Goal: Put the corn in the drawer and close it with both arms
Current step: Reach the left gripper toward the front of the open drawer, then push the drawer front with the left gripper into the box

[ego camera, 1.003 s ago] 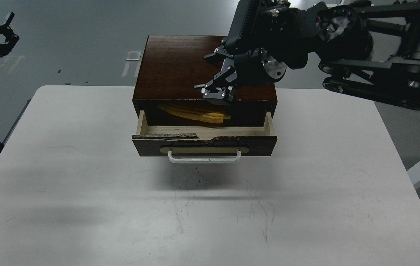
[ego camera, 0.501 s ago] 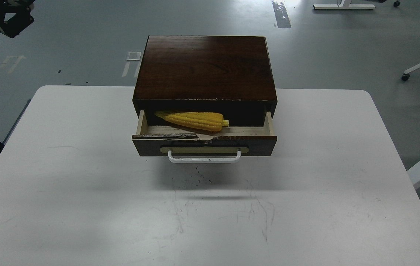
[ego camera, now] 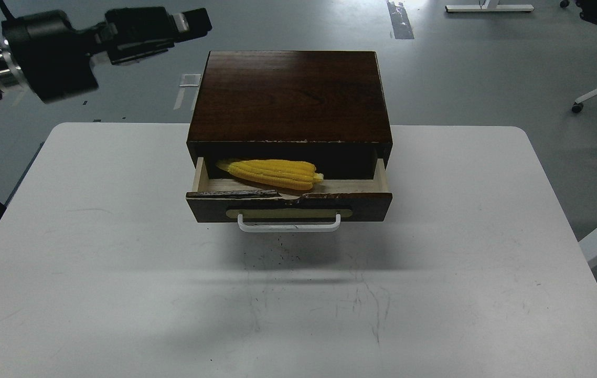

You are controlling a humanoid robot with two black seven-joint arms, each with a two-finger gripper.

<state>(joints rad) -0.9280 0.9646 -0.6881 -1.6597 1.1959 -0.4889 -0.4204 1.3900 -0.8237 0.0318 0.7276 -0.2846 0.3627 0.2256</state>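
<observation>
Lying lengthwise in the half-open drawer [ego camera: 288, 202], the corn [ego camera: 272, 173] rests on pale wood, tapered tip pointing left. Our left arm [ego camera: 41, 58] reaches in at upper left, above the floor beyond the white tabletop [ego camera: 120, 289]; we cannot tell whether its dark gripper [ego camera: 193, 21] is clenched. Our right gripper is mostly out of sight.
</observation>
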